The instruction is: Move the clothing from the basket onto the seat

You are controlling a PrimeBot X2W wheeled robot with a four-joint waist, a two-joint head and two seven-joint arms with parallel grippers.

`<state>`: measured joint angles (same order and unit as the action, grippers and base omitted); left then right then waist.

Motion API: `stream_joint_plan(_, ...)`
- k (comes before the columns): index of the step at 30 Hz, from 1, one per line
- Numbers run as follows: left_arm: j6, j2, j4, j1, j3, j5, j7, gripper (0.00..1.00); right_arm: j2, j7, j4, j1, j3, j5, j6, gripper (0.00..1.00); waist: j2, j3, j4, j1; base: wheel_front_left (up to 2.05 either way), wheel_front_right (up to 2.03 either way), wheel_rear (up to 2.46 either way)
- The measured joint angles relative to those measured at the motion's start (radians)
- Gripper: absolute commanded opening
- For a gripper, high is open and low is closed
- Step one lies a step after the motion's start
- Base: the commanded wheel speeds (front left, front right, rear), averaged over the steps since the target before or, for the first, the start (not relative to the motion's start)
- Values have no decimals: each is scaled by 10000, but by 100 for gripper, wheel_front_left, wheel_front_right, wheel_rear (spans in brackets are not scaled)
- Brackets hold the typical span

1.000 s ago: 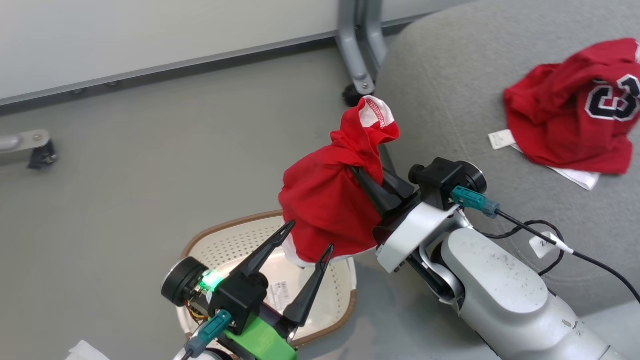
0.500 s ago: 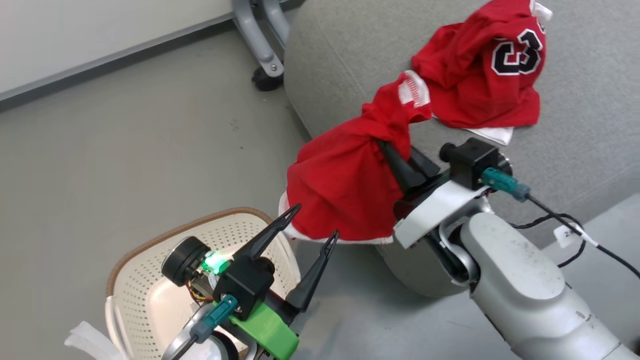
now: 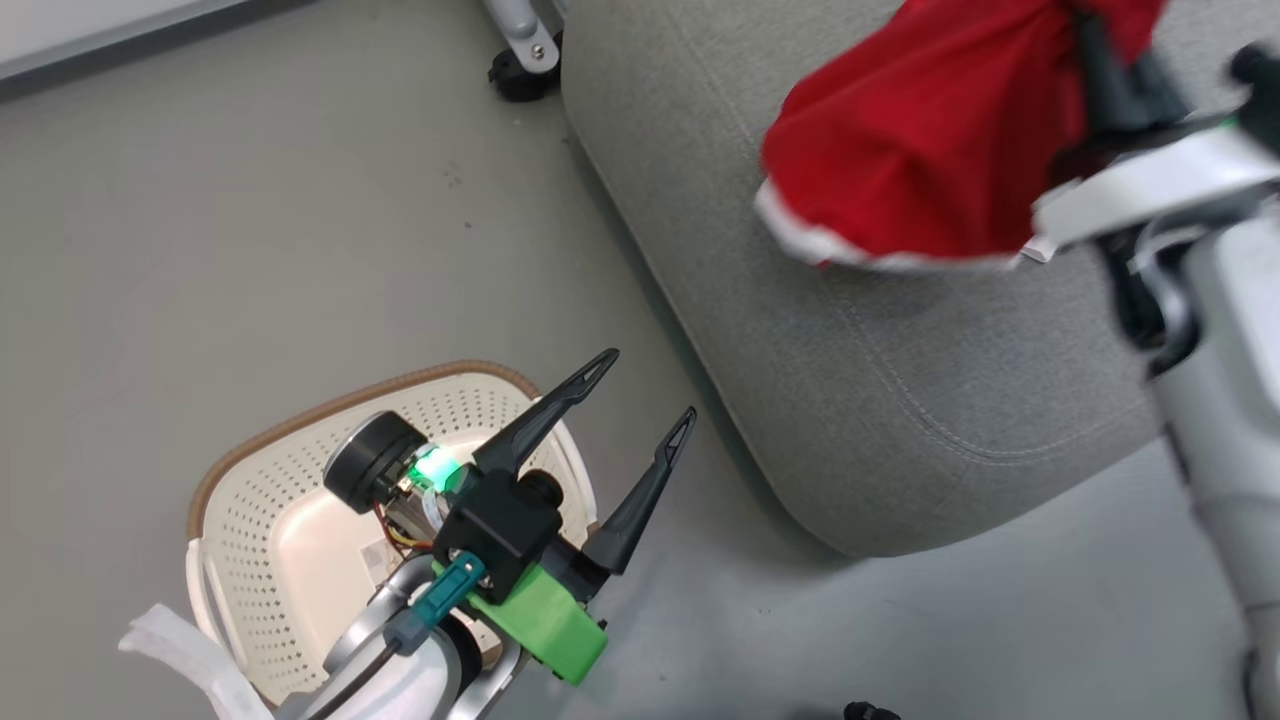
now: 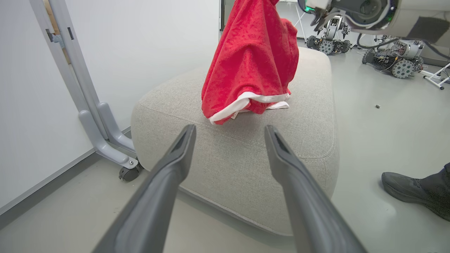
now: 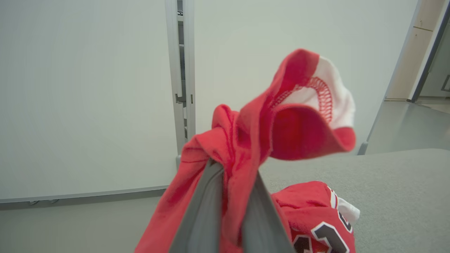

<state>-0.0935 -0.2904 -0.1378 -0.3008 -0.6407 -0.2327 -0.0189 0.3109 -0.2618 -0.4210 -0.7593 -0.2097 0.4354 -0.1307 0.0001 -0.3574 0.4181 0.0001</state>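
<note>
My right gripper (image 5: 233, 172) is shut on a red garment with white trim (image 5: 253, 140), bunched around its fingers. In the head view that clothing (image 3: 920, 150) hangs over the grey seat (image 3: 850, 380), under the right gripper (image 3: 1095, 50) at the top right. From the left wrist its hem (image 4: 246, 102) dangles just above the cushion (image 4: 246, 151). A red jersey with a black-and-white number (image 5: 316, 221) lies on the seat (image 5: 393, 182). My left gripper (image 3: 645, 385) stands open over the cream basket (image 3: 300, 420), whose pale floor shows. Its fingers (image 4: 229, 128) hold nothing.
A grey frame leg with a caster (image 4: 105, 133) stands on the floor beside the seat, against a white wall. A person's dark shoe (image 4: 415, 191) rests on the floor to the right of the seat. Small wheeled robots (image 4: 397, 61) sit farther back.
The head camera has turned. My right arm has carried the red garment from above the basket out over the seat. The left gripper stays open by the basket.
</note>
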Motion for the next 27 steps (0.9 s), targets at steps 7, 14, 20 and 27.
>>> stream_joint_plan(7,13,29,-94,-412,-27,178,-222,100,1354,-8,-890,-1740,1561,-109,0,0,0,-519,-614,0,0,0,0)
stream_joint_plan(14,-2,33,-261,-970,-107,451,-299,100,2546,8,-2136,-2787,2435,-121,0,0,0,-1357,-1103,0,0,0,0)
stream_joint_plan(20,-50,25,-280,-1489,-245,600,-347,100,2474,8,-3760,-2734,2418,-56,0,0,0,-2219,-1398,1,0,0,0)
stream_joint_plan(27,-121,-12,-159,-1808,-385,631,-399,100,2057,2,-5081,-2280,2428,405,-2,20,0,-2994,-1679,1,0,0,0)
